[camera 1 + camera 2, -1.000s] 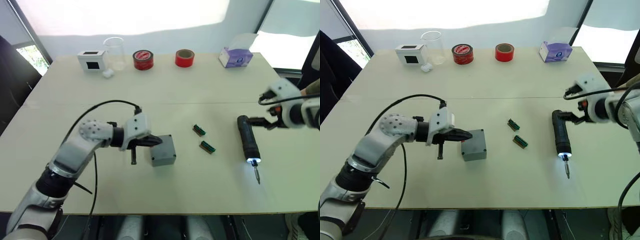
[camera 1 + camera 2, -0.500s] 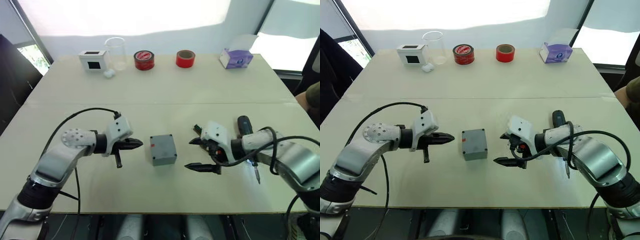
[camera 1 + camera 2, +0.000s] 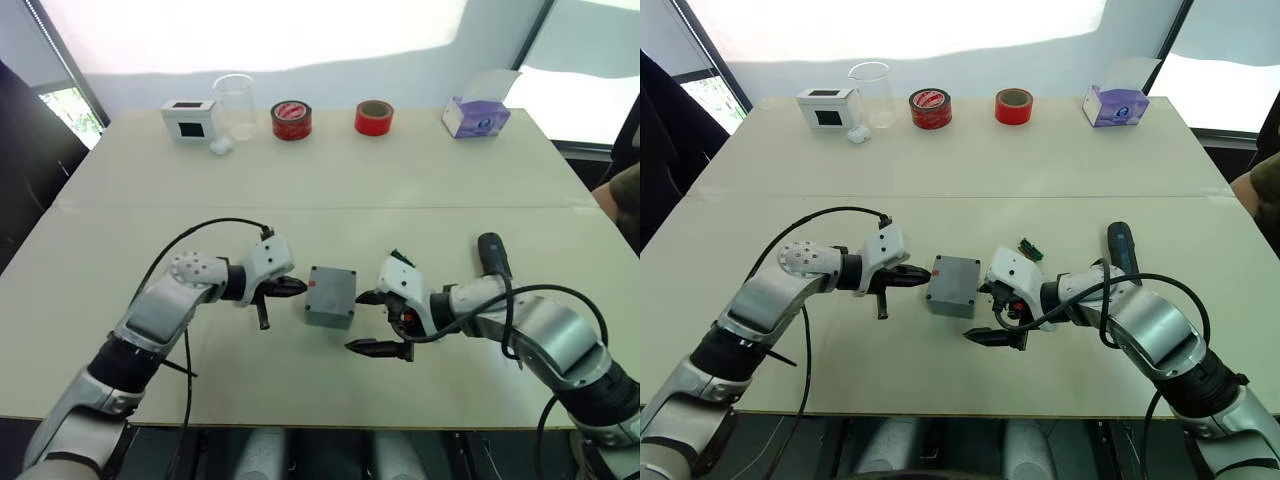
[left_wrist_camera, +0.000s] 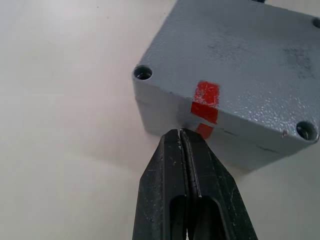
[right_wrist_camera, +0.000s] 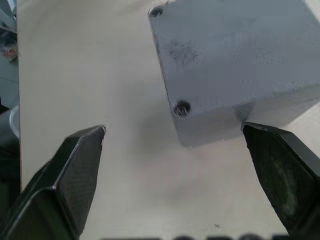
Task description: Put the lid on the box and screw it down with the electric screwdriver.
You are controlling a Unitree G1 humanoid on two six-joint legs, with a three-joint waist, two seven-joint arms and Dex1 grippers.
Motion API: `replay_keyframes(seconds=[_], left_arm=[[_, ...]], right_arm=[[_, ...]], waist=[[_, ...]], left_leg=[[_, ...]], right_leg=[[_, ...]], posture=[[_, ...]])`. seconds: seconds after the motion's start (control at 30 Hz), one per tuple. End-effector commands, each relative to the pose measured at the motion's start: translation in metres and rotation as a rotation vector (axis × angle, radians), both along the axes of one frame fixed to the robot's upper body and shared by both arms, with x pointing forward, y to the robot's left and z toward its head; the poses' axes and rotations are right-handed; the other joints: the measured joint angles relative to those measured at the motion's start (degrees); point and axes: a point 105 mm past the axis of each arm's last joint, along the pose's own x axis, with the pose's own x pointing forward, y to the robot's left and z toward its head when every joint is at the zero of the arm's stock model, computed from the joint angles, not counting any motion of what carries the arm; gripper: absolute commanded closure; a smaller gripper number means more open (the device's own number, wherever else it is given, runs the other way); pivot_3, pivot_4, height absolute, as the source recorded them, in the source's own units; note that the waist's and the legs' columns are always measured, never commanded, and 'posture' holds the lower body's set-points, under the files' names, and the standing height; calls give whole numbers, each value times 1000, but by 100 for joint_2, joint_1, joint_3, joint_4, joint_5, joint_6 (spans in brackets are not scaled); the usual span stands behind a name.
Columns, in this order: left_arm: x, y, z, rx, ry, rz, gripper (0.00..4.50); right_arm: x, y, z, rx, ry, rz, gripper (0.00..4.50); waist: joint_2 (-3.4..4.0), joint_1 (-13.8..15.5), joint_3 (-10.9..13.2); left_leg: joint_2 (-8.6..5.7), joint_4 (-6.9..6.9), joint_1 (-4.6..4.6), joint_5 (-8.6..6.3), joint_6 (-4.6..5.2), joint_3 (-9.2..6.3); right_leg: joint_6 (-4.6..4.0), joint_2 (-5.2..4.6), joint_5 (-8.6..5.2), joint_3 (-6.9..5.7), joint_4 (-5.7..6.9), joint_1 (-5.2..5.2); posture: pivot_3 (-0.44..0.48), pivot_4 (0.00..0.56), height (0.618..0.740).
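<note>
The grey box (image 3: 331,297) sits mid-table with the lid (image 4: 240,55) resting on top, corner screw holes showing and a red mark (image 4: 206,97) across the seam. My left gripper (image 3: 300,288) is shut with nothing in it, its tip against the box's left side at the seam, just below the mark. My right gripper (image 3: 362,322) stands open at the box's right side, and one corner of the box (image 5: 240,60) lies just ahead of its spread fingers (image 5: 75,165). The black electric screwdriver (image 3: 492,254) lies on the table behind my right forearm, partly hidden.
A small green piece (image 3: 1030,250) lies just behind my right gripper. Along the far edge stand a white box with a black window (image 3: 188,118), a glass beaker (image 3: 232,104), two red tape rolls (image 3: 291,120) (image 3: 374,117) and a tissue box (image 3: 476,115). A person's arm (image 3: 630,200) shows at the right edge.
My right gripper left the screwdriver, swung left and closed in on the box's right side, open. My left gripper drew back, then returned to the box's left side. The box turned slightly.
</note>
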Motion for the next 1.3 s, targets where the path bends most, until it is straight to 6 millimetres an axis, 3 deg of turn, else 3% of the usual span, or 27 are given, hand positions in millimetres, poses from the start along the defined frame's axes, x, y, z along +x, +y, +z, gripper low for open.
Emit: replay_keyframes(seconds=[0.03, 0.13, 0.27, 0.47, 0.67, 0.8, 0.93, 1.3], left_arm=[[7, -17, 7, -21, -59, -71, 4500], [13, -15, 8, -9, -76, -68, 4500], [19, 7, 11, 20, -87, -16, 4500], [-9, 34, 0, 59, 19, -11, 4500], [-43, 26, -6, 55, 93, -71, 4500], [-32, 13, -5, 13, 40, -13, 4500], [-21, 4, -2, -18, -8, 17, 4500], [-13, 1, 3, -35, -20, 15, 4500]], right_arm=[[-12, 17, 10, 50, -15, 76, 39], [-11, 14, 12, 36, -39, 50, 39], [-4, -6, 29, 17, -98, 5, 39], [21, -25, 28, -72, -185, -52, 39], [31, -17, 16, -77, -195, -14, 39], [31, -5, 12, -45, -188, 33, 39], [15, 3, 6, -23, -128, 112, 39], [5, 5, 4, -18, -100, 107, 39]], waist=[[0, -3, 0], [-1, -7, 0], [-1, -9, 0], [-1, -70, 0], [-2, -9, 0], [-2, 3, 0], [-3, -7, 0], [-3, -9, -1]], left_leg=[[0, 1, 0, 0, 0, 0], [0, 1, 0, 0, 0, 0], [1, 1, -1, 0, 0, 0], [5, -1, 1, 0, 1, 0], [5, 0, 0, 0, 0, 0], [4, 3, 0, 0, 0, -2], [2, 3, 0, 0, 0, -2], [4, 3, 1, 0, 0, -2]], right_leg=[[0, 1, 0, 0, 0, 0], [1, 2, 0, 0, 1, -1], [1, 3, 0, 1, 1, -2], [1, 6, 0, 2, 1, -5], [1, 4, 0, 4, 1, -2], [1, 3, 0, 3, 2, 2], [1, 5, 0, 3, 2, 1], [1, 7, 0, 2, 4, -1]], posture=[[0, 150, 740], [0, 150, 740], [0, 150, 740], [0, 150, 740], [0, 150, 740], [0, 150, 740], [0, 150, 740], [0, 150, 740]])
